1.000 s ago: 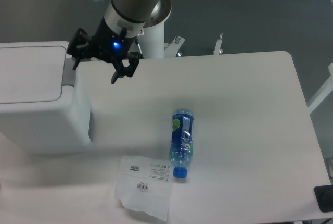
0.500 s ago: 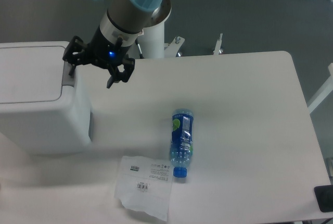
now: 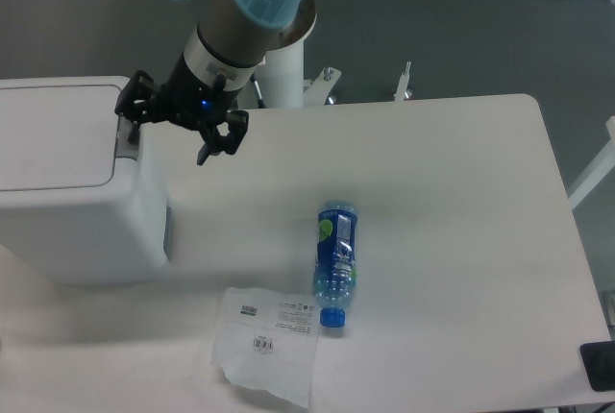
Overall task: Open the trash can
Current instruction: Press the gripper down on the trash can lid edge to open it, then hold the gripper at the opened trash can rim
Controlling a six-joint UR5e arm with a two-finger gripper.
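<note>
Tool (image 3: 165, 130) barely shifted, hiding push-bar.

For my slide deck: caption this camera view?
Open gripper poised at trash can push-bar corner; bottle lying nearby.

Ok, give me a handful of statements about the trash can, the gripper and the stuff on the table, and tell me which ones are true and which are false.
1. The trash can has its lid shut. True.
2. The gripper holds the bottle. False: its fingers are spread with nothing between them, at the trash can's right edge.
3. The bottle lies on its side. True.
4. The bottle's blue cap points toward the arm. False: it points toward the near edge of the table.
5. A printed sheet lies left of the bottle's cap. True.
</note>
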